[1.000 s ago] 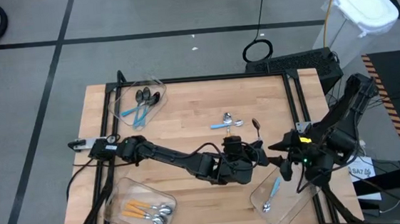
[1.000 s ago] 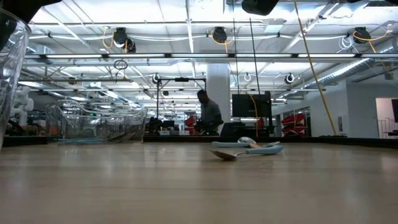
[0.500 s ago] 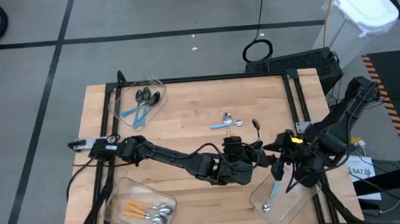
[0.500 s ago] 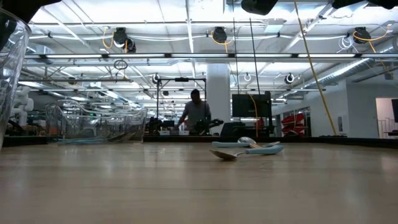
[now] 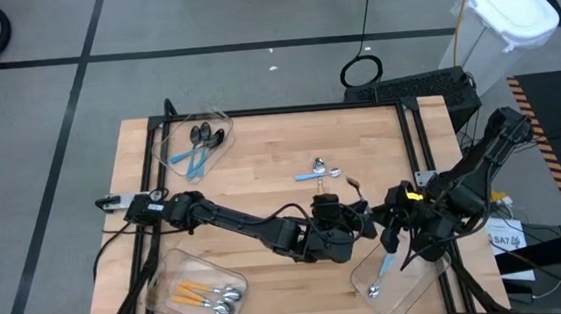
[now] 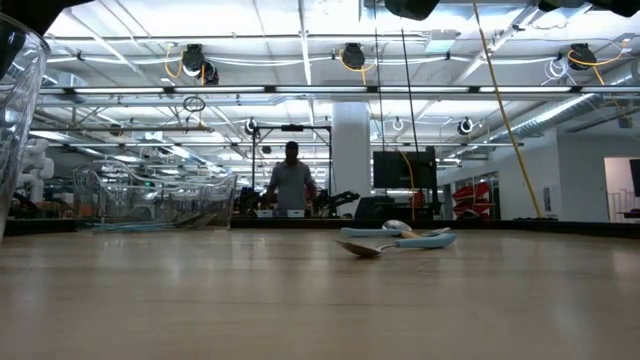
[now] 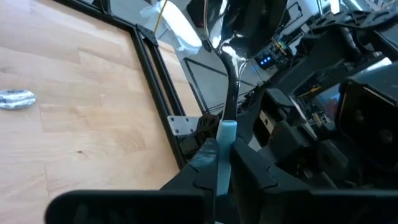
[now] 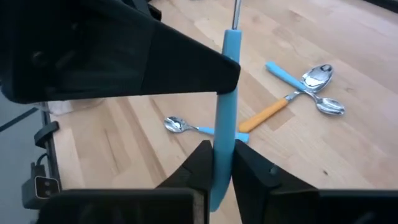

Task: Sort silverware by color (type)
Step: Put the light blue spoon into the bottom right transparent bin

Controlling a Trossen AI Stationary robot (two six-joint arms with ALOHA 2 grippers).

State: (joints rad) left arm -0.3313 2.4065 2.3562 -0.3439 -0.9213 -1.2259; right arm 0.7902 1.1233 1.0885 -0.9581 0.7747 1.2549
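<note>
A spoon with a dark bowl (image 7: pixel 217 18) and a light-blue handle (image 8: pixel 227 93) hangs above the table's near right part, between my two grippers. My left gripper (image 5: pixel 356 221) reaches in from the table's left and is shut on it. My right gripper (image 5: pixel 384 224) faces it from the right and is shut on the same handle. Loose silverware (image 5: pixel 320 171) lies on the bare wood at centre right: two silver spoons with blue handles (image 8: pixel 311 79) and one with an orange handle (image 8: pixel 267 115). My left gripper pinches the spoon's blue handle (image 7: pixel 224 146) between its two fingers, coming from the table's left. The thin stem (image 7: pixel 233 81) and dark bowl stick out beyond the fingers. The spoon is lifted clear of the table. My right gripper pinches the same blue handle near its free end (image 8: pixel 221 140) between its two fingers, coming from the table's right. The handle runs out from between the fingers toward my left gripper's dark finger (image 8: pixel 155 68). The spoon is held clear of the table.
Three clear bins stand on the table. The far left one (image 5: pixel 199 143) holds dark-bowled, blue-handled spoons. The near left one (image 5: pixel 201 294) holds orange-handled silver spoons. The near right one (image 5: pixel 390 274) holds a blue-handled silver spoon. A person (image 6: pixel 290 185) stands far behind the table.
My right gripper has moved a little toward the table's left, up to my left gripper, and has shut on the blue handle of the spoon that my left gripper holds. The spoon's bowl has shifted slightly to the left.
</note>
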